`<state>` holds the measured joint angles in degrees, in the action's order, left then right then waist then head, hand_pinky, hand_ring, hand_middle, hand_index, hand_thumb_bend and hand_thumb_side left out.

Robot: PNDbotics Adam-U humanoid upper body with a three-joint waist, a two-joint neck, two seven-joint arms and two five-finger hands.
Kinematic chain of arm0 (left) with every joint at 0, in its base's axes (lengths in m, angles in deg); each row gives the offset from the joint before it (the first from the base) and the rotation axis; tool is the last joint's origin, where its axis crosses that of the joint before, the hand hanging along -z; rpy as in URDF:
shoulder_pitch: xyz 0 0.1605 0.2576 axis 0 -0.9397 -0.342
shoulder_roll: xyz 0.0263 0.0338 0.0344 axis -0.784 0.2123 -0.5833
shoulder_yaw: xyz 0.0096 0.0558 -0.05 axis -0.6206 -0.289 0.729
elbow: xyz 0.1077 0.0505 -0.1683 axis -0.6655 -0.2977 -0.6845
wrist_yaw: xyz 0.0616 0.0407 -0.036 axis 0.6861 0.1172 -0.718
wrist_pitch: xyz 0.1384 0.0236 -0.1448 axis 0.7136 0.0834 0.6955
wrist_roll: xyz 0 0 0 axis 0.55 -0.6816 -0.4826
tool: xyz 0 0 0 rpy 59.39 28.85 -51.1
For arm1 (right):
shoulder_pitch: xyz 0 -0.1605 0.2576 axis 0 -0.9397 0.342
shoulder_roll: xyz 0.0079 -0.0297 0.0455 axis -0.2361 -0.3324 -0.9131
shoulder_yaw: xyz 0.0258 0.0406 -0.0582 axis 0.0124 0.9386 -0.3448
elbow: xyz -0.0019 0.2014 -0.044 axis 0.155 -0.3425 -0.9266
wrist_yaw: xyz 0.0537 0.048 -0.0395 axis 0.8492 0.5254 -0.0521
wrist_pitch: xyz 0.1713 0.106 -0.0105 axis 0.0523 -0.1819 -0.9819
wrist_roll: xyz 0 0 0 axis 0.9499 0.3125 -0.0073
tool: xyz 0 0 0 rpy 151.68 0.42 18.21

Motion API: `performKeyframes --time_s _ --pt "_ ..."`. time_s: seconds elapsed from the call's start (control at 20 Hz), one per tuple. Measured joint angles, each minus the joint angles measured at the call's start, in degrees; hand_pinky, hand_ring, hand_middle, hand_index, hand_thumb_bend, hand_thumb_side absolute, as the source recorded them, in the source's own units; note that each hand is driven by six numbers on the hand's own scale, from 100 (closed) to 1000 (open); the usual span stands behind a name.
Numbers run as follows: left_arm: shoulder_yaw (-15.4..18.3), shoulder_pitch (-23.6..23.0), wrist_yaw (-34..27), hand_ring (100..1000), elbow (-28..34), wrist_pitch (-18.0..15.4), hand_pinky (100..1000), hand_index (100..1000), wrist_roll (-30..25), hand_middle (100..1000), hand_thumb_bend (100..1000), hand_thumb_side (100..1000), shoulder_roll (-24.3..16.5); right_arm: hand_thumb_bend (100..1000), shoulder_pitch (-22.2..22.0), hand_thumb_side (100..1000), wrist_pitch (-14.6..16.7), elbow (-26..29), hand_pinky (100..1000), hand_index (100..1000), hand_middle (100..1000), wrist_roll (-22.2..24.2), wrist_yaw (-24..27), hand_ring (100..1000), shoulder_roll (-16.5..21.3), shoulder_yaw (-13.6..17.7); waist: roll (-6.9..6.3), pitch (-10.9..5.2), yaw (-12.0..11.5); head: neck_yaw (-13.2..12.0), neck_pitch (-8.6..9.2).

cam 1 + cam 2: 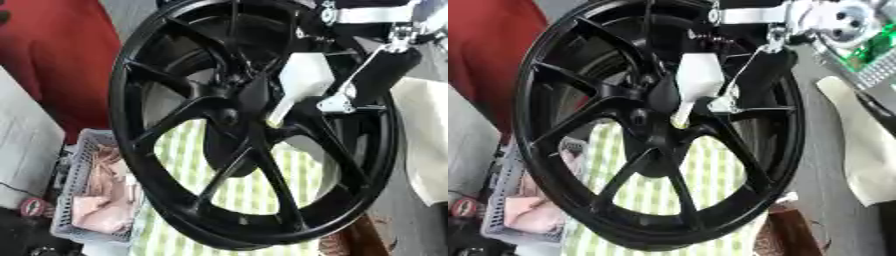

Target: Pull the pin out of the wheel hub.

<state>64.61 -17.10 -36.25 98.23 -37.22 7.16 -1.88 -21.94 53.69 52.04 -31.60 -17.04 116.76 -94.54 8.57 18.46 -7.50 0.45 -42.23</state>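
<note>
Right hand reaches from above to the centre of the black spoked alloy wheel hub, apparently seeking the pin; its grip is unclear.

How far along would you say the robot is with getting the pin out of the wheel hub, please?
Early to midway, I'd judge. Done: the right hand has reached in from the upper right to the middle of the black wheel. In hand: the hand is at the white pin, which points down at the hub. Left: I can't make out whether the pin is gripped, so the pull itself looks not yet done.
</note>
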Motion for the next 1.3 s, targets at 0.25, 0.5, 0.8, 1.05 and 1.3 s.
performKeyframes --time_s 0.25,0.5,0.8,1.05,1.3 --pt "0.03 -0.11 0.01 775 -0.01 -0.03 858 757 0.11 586 163 534 0.0 172 0.0 100 -0.69 2.71 655 498 356 -1.48 3.75 556 2.77 4.7 -0.58 -0.14 0.85 -0.43 -0.02" --pt "0.58 -0.71 0.36 774 -0.01 -0.37 859 757 0.53 586 161 534 -0.01 175 -4.18 100 -1.1 3.04 664 516 374 -5.08 7.2 569 7.46 11.35 -1.47 -0.14 2.65 -1.5 0.0" --pt "1.66 -1.21 0.96 774 0.07 -0.89 860 757 1.59 585 157 534 -0.06 193 -20.68 100 0.09 -0.21 664 530 387 -13.52 9.18 567 14.9 22.98 -2.9 0.51 4.28 -3.3 0.62" --pt "1.8 -1.22 1.02 774 0.35 -1.0 860 757 1.87 585 155 535 -0.06 232 -42.57 100 2.82 -1.33 674 551 410 -29.06 11.58 584 14.11 36.38 -4.04 1.09 4.3 -3.4 1.1" --pt "2.1 -1.22 1.2 774 0.37 -1.15 861 757 2.08 585 153 535 -0.05 366 -49.28 147 4.01 -4.42 707 699 577 -35.43 10.49 677 10.03 42.95 -4.58 1.57 4.63 -3.88 1.34"
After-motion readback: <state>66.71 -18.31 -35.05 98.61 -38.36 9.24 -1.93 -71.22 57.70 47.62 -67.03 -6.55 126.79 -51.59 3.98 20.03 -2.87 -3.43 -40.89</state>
